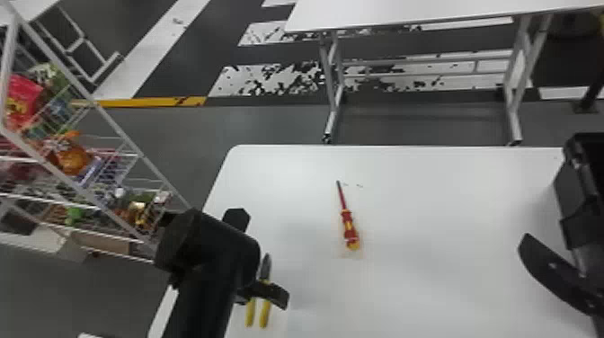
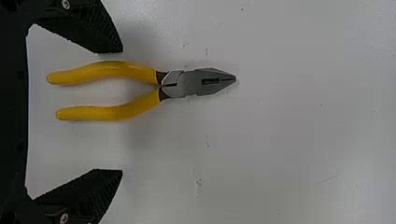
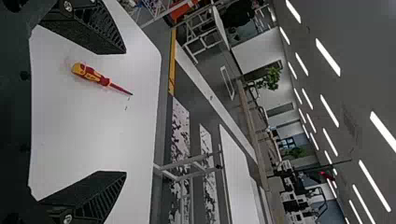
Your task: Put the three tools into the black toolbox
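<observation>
The left arm (image 1: 204,292) rises from the bottom edge of the head view, left of centre, and bends at the wrist. Its black left gripper (image 1: 262,260) points down, two flat fingers spread wide. At the right edge, the right gripper (image 1: 557,276) shows one curved black finger; the right wrist view shows both its fingers wide apart.

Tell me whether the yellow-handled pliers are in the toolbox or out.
Out: the pliers lie on the white table under the left gripper, away from the black toolbox at the table's right side.
</observation>
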### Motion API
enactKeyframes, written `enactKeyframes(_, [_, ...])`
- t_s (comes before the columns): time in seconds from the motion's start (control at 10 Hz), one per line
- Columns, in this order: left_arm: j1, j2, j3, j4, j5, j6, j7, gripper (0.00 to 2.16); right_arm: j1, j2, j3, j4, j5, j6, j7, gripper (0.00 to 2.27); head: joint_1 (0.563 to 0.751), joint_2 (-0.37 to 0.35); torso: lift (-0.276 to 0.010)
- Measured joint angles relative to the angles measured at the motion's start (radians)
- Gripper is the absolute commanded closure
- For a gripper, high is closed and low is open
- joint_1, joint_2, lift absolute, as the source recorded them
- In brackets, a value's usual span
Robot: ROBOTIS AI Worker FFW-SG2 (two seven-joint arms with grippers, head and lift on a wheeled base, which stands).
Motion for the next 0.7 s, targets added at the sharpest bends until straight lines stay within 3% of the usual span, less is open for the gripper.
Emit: enactKeyframes(0.7, [0.004, 0.007, 0.046, 0.003, -0.007, 0.000, -0.010, 0.16, 0.011, 0.001, 0.001, 0.024, -0.008, -0.063, 0.001, 0.08, 0.695, 0.337, -0.051])
